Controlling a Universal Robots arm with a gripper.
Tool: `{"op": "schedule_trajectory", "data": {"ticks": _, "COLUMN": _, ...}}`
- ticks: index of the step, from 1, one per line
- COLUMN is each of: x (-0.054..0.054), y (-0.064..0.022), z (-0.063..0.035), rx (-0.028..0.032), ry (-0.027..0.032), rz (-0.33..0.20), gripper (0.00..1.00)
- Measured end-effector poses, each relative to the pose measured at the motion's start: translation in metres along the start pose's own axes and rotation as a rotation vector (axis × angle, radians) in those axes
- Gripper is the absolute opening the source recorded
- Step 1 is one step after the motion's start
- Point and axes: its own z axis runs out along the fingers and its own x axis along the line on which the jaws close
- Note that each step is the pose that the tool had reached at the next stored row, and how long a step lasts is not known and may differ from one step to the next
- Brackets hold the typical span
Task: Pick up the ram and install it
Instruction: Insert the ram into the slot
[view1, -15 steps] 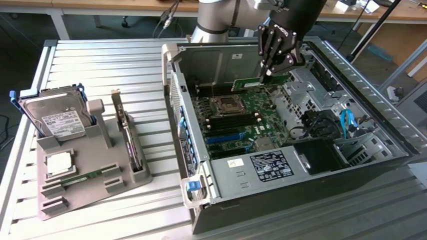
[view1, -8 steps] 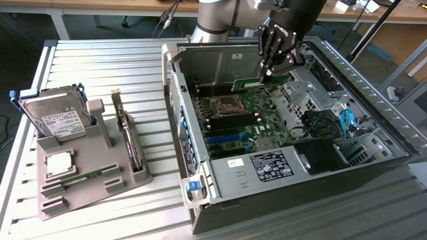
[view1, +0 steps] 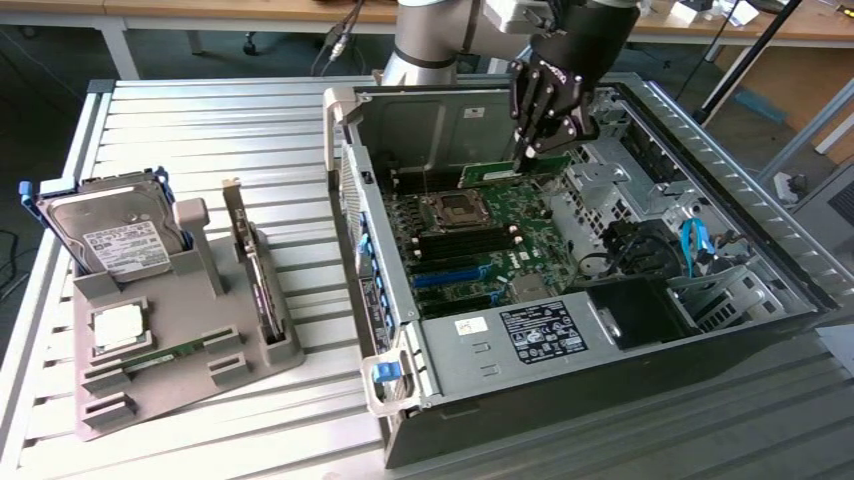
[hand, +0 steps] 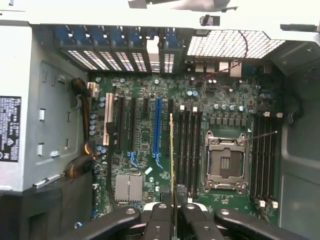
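Exterior view, ribbed metal surface (view1: 200, 120) carrying an open case (view1: 534, 400) and grey tray (view1: 174, 350), desks (view1: 200, 10) behind, arm (view1: 427, 40) cut off at the frame's top, pincer (view1: 541, 148) clamped on the ram (view1: 497, 176) above the motherboard (view1: 481, 240) at upper centre, ram partly hidden by the pincer.

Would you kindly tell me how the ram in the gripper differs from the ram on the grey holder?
The held ram is clamped in the gripper inside the computer case; the spare ram sits in the grey holder outside it. The held ram hangs above the motherboard; the spare ram rests in a slot. Both are narrow green sticks.
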Motion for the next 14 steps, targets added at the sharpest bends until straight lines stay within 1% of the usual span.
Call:
{"op": "schedule_trajectory", "data": {"ticks": 1, "x": -0.004, "y": -0.0003, "z": 0.0030, "rx": 0.0001, "ry": -0.0001, "rz": 0.000, "gripper": 0.13}}
{"op": "schedule_trajectory", "data": {"ticks": 2, "x": -0.005, "y": 0.0000, "z": 0.0047, "rx": 0.0000, "ry": 0.0001, "rz": 0.000, "gripper": 0.13}}
{"op": "schedule_trajectory", "data": {"ticks": 9, "x": -0.008, "y": 0.0009, "z": 0.0182, "rx": 0.0001, "ry": 0.0000, "rz": 0.000, "gripper": 0.13}}
{"op": "schedule_trajectory", "data": {"ticks": 11, "x": -0.008, "y": 0.0006, "z": 0.0227, "rx": 0.0000, "ry": -0.0001, "rz": 0.000, "gripper": 0.13}}
{"op": "schedule_trajectory", "data": {"ticks": 12, "x": -0.009, "y": 0.0003, "z": 0.0270, "rx": 0.0000, "ry": 0.0000, "rz": 0.000, "gripper": 0.13}}
{"op": "schedule_trajectory", "data": {"ticks": 14, "x": -0.009, "y": 0.0006, "z": 0.0310, "rx": 0.0001, "ry": 0.0000, "rz": 0.000, "gripper": 0.13}}
